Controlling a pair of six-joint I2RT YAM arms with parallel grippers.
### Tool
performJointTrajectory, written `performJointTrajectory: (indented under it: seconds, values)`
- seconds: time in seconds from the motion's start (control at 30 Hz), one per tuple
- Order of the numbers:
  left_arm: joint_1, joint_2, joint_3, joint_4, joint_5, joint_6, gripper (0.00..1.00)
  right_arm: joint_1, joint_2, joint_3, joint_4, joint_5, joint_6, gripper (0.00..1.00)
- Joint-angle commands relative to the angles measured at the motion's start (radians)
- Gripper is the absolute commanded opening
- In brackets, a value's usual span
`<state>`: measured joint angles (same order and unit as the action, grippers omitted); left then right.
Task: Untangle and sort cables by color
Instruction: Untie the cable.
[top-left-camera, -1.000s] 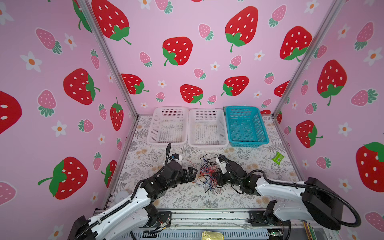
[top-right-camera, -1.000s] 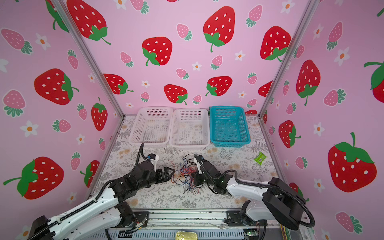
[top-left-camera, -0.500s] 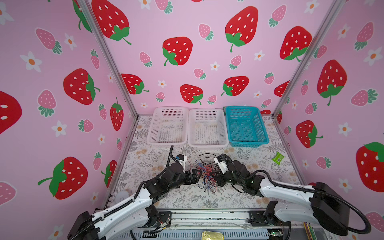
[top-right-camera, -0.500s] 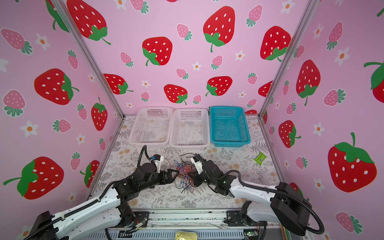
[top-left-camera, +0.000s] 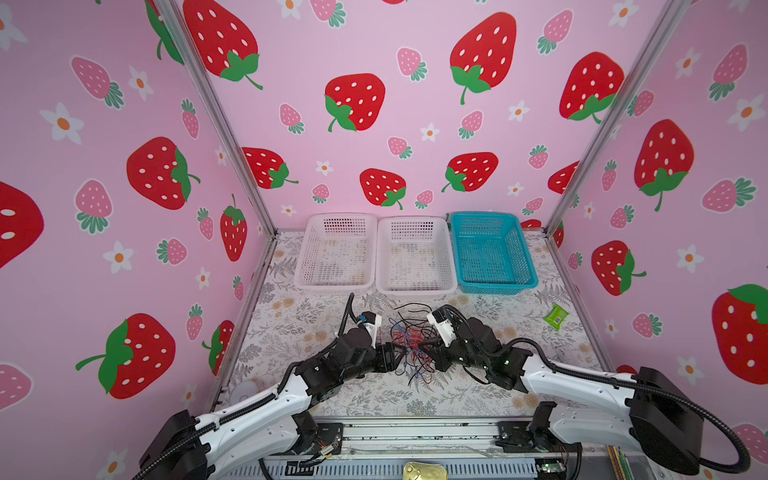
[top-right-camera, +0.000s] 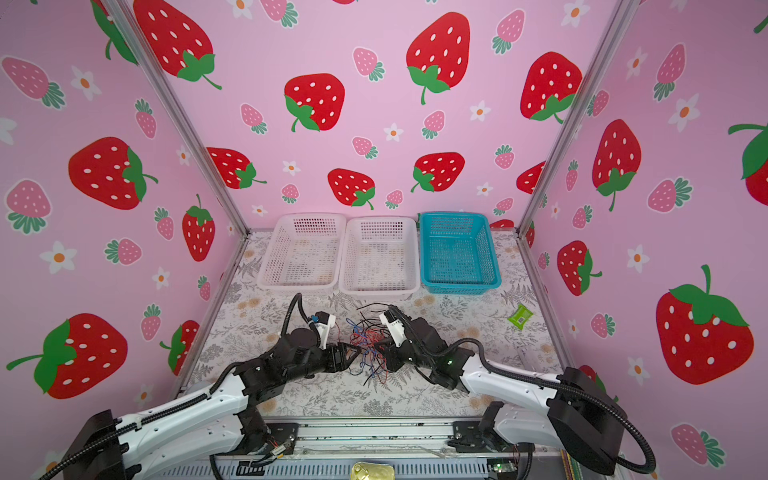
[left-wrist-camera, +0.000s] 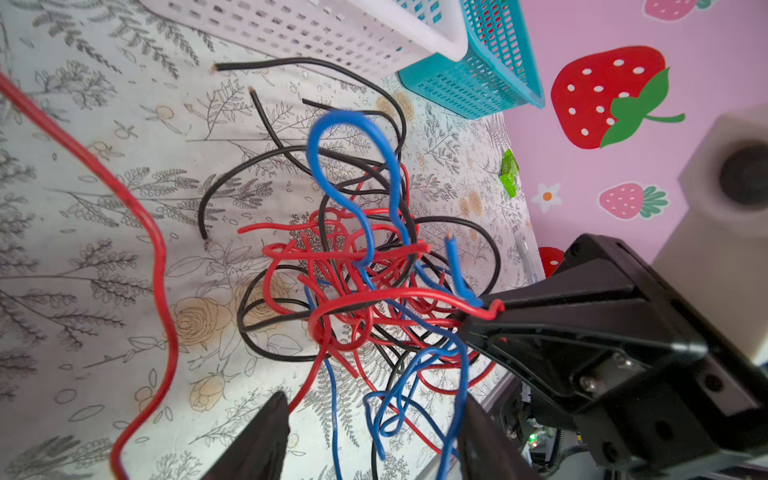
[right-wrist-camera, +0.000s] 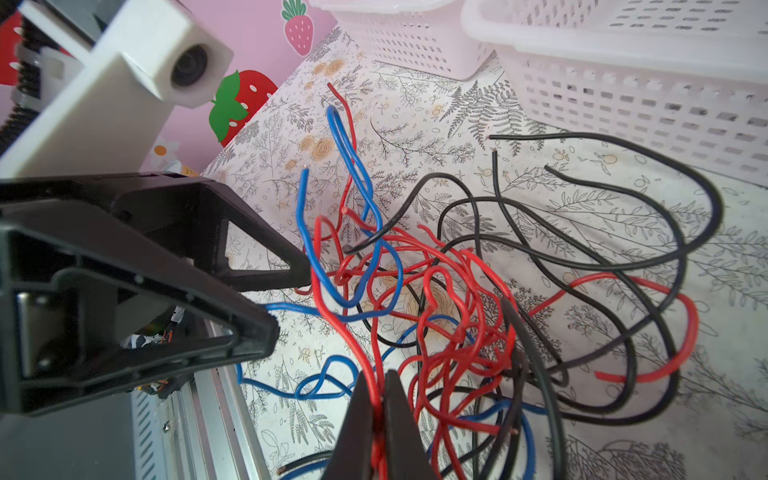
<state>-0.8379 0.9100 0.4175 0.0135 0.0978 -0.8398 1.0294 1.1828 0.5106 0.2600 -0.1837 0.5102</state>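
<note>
beside cables (top-left-camera: 409, 345), left tool (right-wrist-camera: 291, 301) advanced, jaws narrower; right tool (right-wrist-camera: 378, 378) clamped

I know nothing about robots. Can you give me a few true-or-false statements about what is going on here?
1. The cables lie sorted in separate piles. False: red, blue and black ones form one tangled heap.
2. The right fingers pinch red cables. True.
3. The left fingers are shut tight. False: they stand apart.
4. All three baskets are white. False: there are two white baskets and one teal basket.
5. A green packet lies apart from the cables. True.
</note>
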Motion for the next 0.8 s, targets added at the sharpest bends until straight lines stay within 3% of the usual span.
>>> performJointTrajectory:
  seconds: [0.0,0.43,0.6,0.77]
  values:
    - [-0.007,-0.004,0.024,0.026,-0.006,0.008,0.55,0.006,-0.007,0.044,0.011,-0.007,-0.007,0.00]
    - [-0.011,-0.009,0.032,-0.020,-0.031,0.028,0.00,0.006,0.027,0.064,-0.074,0.030,0.001,0.01]
    - [-0.011,-0.042,0.040,-0.069,-0.078,0.041,0.00,0.006,0.003,0.063,-0.139,0.073,0.006,0.16]
    - [-0.010,-0.041,0.042,-0.082,-0.090,0.044,0.00,0.006,-0.069,0.062,-0.212,0.119,0.027,0.41]
